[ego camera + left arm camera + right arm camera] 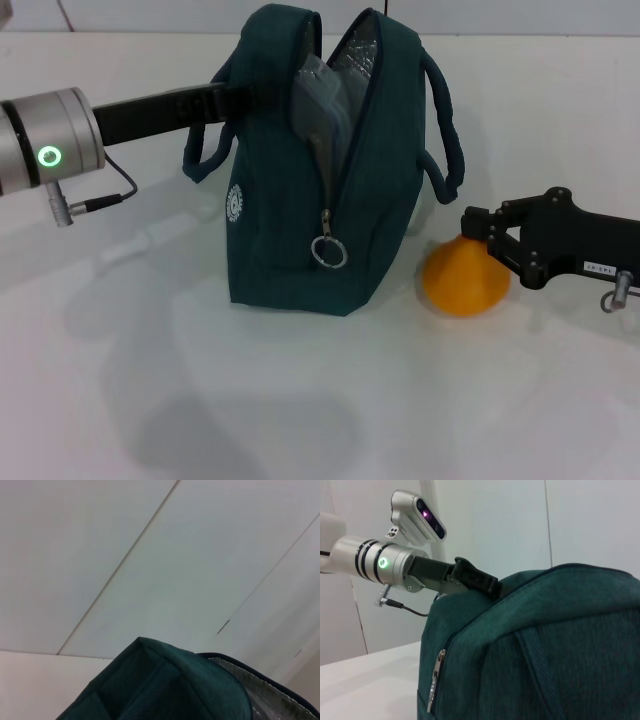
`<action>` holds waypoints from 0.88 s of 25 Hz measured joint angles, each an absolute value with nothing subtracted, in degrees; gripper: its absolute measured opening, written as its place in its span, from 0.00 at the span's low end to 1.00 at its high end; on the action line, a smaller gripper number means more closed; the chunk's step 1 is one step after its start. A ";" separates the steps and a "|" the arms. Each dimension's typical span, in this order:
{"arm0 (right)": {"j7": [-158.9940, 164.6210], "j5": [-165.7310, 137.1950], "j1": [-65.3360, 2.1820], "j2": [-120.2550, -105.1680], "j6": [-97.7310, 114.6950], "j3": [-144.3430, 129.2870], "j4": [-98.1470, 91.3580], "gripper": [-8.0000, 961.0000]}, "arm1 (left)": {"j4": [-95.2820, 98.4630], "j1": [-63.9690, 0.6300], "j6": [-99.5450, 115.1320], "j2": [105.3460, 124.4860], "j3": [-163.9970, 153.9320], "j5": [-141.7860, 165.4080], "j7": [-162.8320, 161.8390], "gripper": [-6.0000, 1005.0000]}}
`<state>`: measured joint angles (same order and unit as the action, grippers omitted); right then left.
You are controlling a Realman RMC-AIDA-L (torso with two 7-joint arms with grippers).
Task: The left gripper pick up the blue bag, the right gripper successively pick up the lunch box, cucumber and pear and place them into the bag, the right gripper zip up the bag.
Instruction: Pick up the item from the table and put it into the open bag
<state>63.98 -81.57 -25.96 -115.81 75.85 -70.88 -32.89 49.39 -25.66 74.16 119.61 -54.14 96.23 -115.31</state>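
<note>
The bag stands upright on the desk, zipper open. The left tool pinches the bag's upper left edge. The right tool rests low beside the bag, its fingers pinching the top of the pear, which sits on the desk.

Left arm: silver cuff with green ring light, black forearm, thin black cable from a small metal plug; black left gripper under a white wrist camera (violet lens). Right gripper: black claw, white label, silver stub.
</note>
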 joint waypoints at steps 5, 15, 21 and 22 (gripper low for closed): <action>63.98 -81.45 -25.34 -115.74 75.99 -70.78 -33.96 0.04 | 49.39 -25.67 74.09 119.53 -54.14 96.23 -115.31 0.04; 64.72 -81.35 -22.87 -115.36 89.00 -58.27 -37.72 0.05 | 49.39 -25.67 74.32 119.53 -54.15 95.52 -115.31 0.04; 67.49 -77.94 -25.48 -115.06 99.20 -47.79 -37.76 0.05 | 49.68 -25.67 74.82 119.57 -54.44 94.89 -115.31 0.04; 67.67 -77.07 -26.03 -114.99 99.59 -47.59 -37.77 0.05 | 49.68 -25.71 75.07 119.62 -54.49 94.84 -115.31 0.04</action>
